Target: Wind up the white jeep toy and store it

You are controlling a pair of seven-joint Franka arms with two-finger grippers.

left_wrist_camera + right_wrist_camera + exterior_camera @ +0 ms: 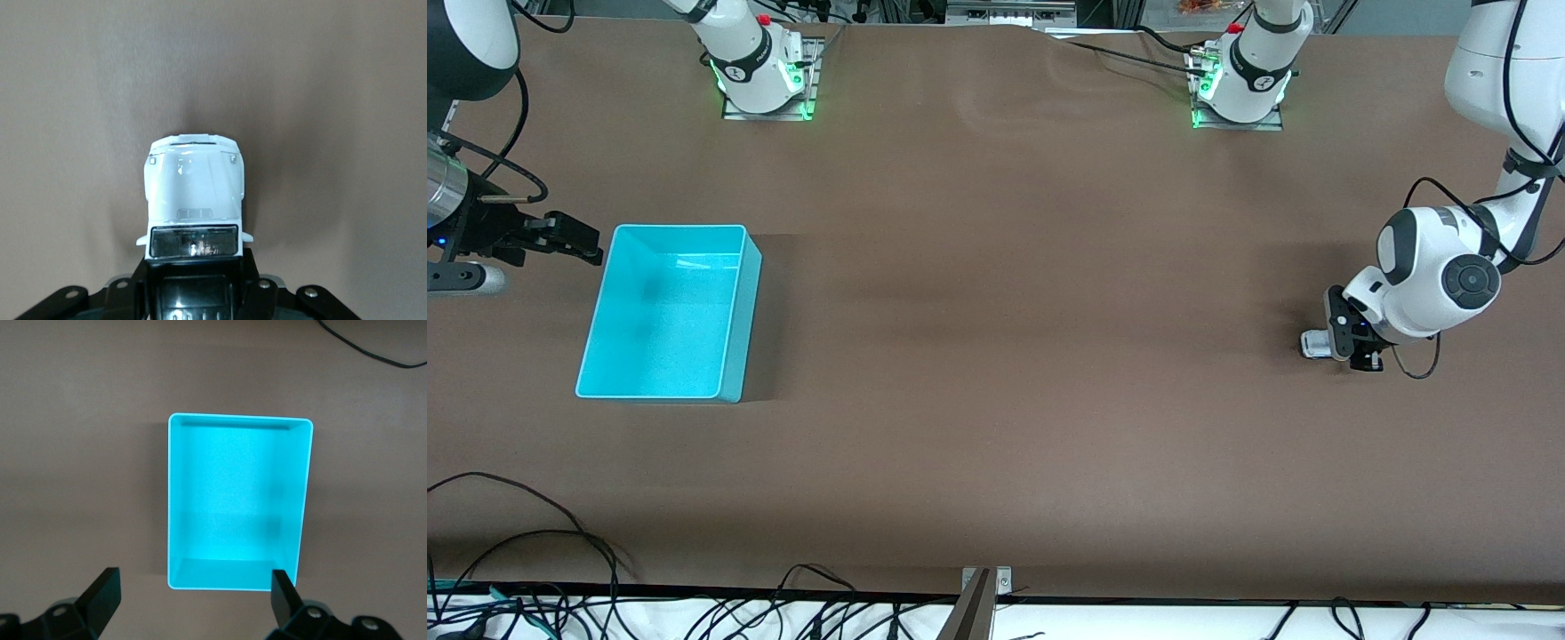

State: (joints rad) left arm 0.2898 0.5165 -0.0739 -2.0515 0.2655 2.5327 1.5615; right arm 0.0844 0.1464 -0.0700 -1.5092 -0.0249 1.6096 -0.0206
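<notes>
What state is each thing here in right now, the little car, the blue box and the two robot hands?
white jeep toy: on the table, gripped at its rear.
cyan bin: upright, nothing in it.
left hand: shut on the jeep.
right hand: open, waiting by the bin.

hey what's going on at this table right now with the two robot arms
The left gripper is down at the table near the left arm's end, its fingers shut on the white jeep toy, whose hood sticks out ahead of them. The right gripper hangs with its fingers open beside the cyan bin at the right arm's end of the table, waiting. Nothing is in the bin, so the jeep has not been stored.
</notes>
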